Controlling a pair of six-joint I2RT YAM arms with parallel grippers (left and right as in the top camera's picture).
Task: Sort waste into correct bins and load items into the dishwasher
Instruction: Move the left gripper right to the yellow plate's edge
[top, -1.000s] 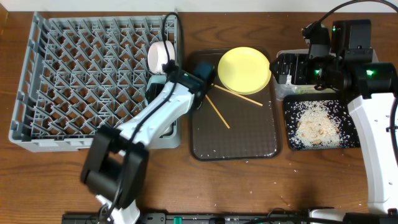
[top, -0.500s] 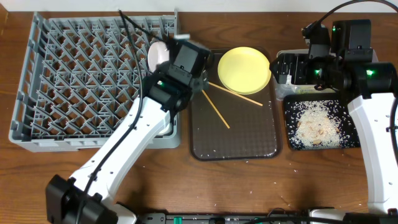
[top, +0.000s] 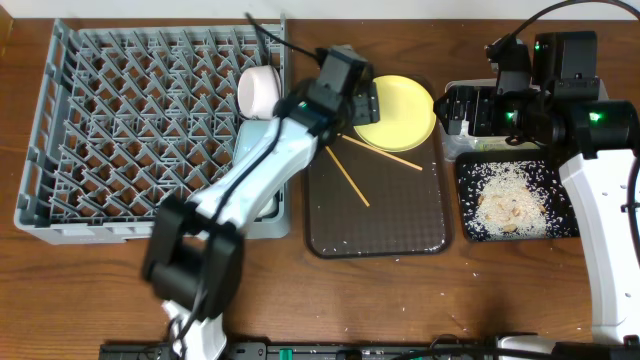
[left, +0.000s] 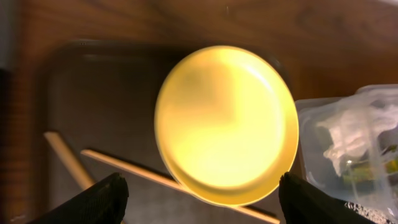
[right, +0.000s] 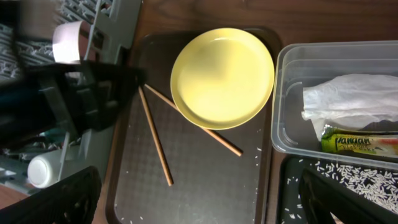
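You look down on a dark brown, wood-grained counter (top: 500, 290) under even light; its surface carries a faint sheen, and a black rail (top: 330, 352) lines one long edge.

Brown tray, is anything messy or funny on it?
Yes. White rice grains are spilled on the brown tray, mostly near its front edge. The two chopsticks lie splayed apart instead of side by side, and one of them pokes under the edge of the yellow plate.

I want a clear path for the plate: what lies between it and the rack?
In the overhead view, the left gripper hangs there over the brown tray's left side; the cup sits at the rack's edge.
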